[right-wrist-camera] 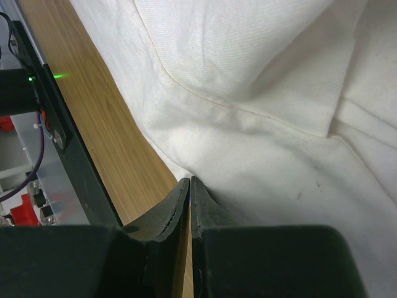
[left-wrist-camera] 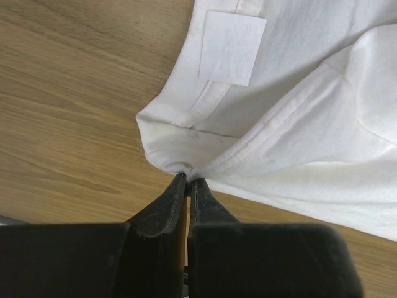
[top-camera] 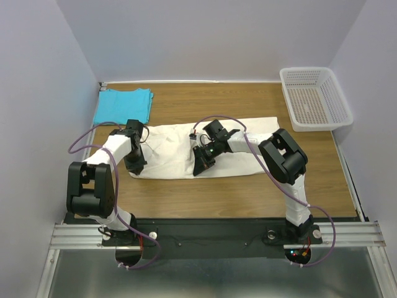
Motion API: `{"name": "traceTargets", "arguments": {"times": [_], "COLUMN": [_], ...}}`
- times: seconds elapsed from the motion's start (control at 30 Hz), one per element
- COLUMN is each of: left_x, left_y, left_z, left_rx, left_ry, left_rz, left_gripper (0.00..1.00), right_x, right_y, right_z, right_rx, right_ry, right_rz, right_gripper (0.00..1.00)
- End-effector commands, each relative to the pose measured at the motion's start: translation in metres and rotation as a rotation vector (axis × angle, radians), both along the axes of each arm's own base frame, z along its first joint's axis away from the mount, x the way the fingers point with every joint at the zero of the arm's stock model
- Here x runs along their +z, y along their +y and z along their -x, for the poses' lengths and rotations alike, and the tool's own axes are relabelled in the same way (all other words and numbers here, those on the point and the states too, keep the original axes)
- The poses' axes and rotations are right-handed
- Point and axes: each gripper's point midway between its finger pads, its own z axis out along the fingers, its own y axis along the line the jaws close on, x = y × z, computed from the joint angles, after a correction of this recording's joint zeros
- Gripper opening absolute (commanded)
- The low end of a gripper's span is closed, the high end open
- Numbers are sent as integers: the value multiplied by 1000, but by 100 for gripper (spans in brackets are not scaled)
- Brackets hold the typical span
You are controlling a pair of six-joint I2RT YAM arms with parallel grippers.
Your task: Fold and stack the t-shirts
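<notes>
Cream-white t-shirt (top-camera: 169, 146) mid-fold, left gripper (left-wrist-camera: 188, 180) and right gripper (right-wrist-camera: 189, 181) both pinched on its 6 o'clock edge, next probably lift toward 12 together.

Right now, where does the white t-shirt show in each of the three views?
Top external: the white t-shirt lies spread across the middle of the table, between the two arms.
Left wrist: it fills the upper right, with its corner pinched in the left gripper.
Right wrist: it covers the upper right, with its edge pinched in the right gripper.
Shared landmark: the wooden table, bare beside the shirt in all three views.
</notes>
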Motion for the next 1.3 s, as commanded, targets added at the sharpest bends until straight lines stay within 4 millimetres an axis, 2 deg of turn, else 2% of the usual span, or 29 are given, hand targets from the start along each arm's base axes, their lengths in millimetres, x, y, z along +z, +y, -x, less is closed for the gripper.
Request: {"name": "traceTargets", "arguments": {"times": [0.0,0.1,0.23,0.5,0.53,0.57,0.63,0.77,0.87,1.0,1.07,1.13,1.27], "left_x": [19,23,25,20,22,23,25,31,37,29,24,21,22], "left_y": [3,3,10,10,11,14,17,22,24,24,20,15,2], "left_z": [0,3,7,14,13,12,10,1,-7,-5,-3,-3,1], "left_rx": [-1,-5,9,28,30,33,38,42,44,33,22,18,-12], "left_ry": [-2,6,25,60,59,54,46,24,-8,1,18,27,26], "left_rz": [-21,-18,-55,-60,-65,-81,-101,-129,-140,-127,-101,-78,-4], "left_gripper": [7,12,12,13,15,25,32,44,47,47,45,39,39], "right_x": [-44,-47,-50,-48,-48,-49,-49,-47,-45,-45,-45,-43,-42], "right_y": [-24,-28,-31,-33,-33,-32,-32,-32,-31,-31,-32,-31,-31], "right_z": [-17,-18,-19,-18,-18,-17,-17,-16,-15,-14,-14,-14,-15], "right_rx": [-51,-59,-68,-67,-66,-62,-60,-58,-51,-49,-47,-48,-47], "right_ry": [-95,-103,-109,-110,-111,-108,-104,-103,-108,-107,-107,-108,-111], "right_rz": [184,201,223,225,225,221,219,213,207,206,205,202,200], "right_gripper": [11,11,11,11,11,11,11,11,11,11,11,11,11]}}
